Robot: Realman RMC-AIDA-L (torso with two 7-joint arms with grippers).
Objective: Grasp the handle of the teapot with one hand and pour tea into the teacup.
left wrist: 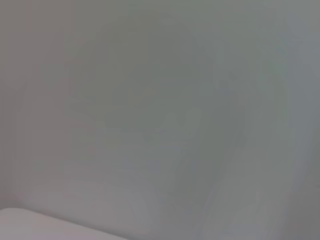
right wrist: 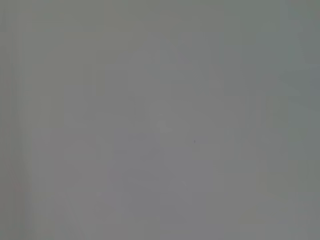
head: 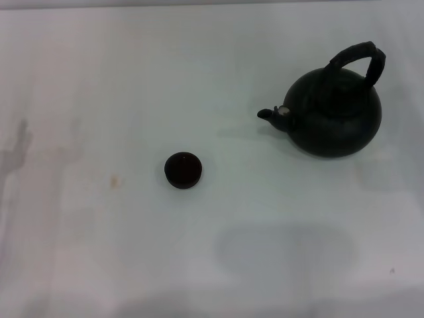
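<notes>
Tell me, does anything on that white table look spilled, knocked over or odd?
Nothing stands out. The teapot sits upright with its handle arched overhead, the teacup stands apart from it, and no spill shows on the table.

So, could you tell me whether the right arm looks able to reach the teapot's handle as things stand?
Probably yes: the handle arches free above the teapot on the robot's right, and the teacup sits well apart. Neither gripper is in view.

A white table (head: 99, 79) bears a small tan stain (head: 115, 179).
</notes>
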